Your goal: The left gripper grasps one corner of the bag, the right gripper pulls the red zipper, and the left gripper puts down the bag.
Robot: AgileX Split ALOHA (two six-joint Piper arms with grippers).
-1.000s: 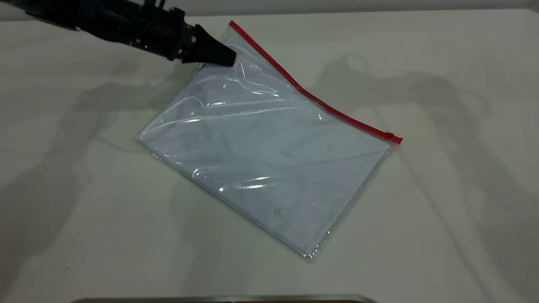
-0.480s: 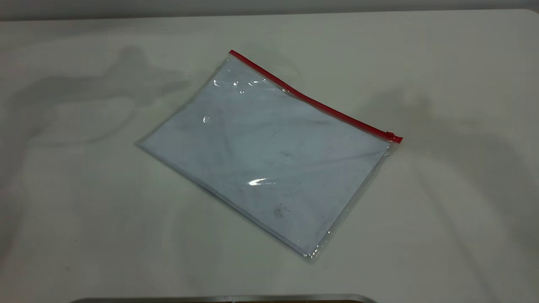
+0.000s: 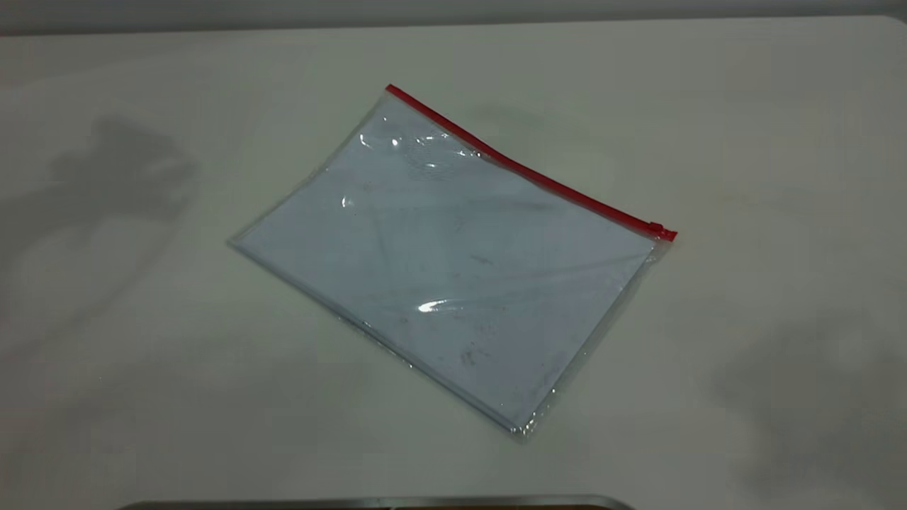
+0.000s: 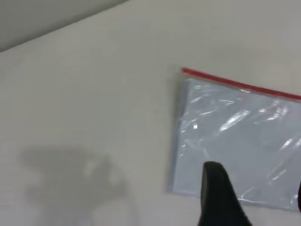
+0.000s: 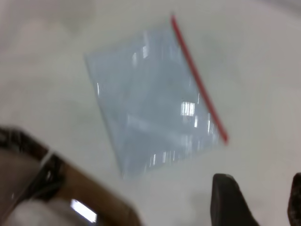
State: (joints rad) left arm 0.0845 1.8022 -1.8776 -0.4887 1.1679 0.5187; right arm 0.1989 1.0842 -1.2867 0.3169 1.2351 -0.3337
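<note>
The bag (image 3: 453, 262), a clear pouch with white paper inside, lies flat on the white table. The red zipper (image 3: 524, 168) runs along its far right edge, with the slider tab (image 3: 659, 229) at the right end. The corner (image 3: 390, 89) at the strip's far end rests on the table. Neither arm shows in the exterior view. In the left wrist view my left gripper (image 4: 256, 197) is open and empty, held high, off to the left of the bag (image 4: 235, 136). In the right wrist view my right gripper (image 5: 261, 197) is open and empty, off the bag (image 5: 150, 103).
A metal edge (image 3: 375, 503) lies along the table's near side. A brown and dark object (image 5: 56, 188) shows at the side of the right wrist view. Arm shadows fall on the table to the left and right of the bag.
One second ago my left gripper held the bag's far corner raised. It has let go and left the exterior view. The bag now lies flat, and the shadows have moved outward.
</note>
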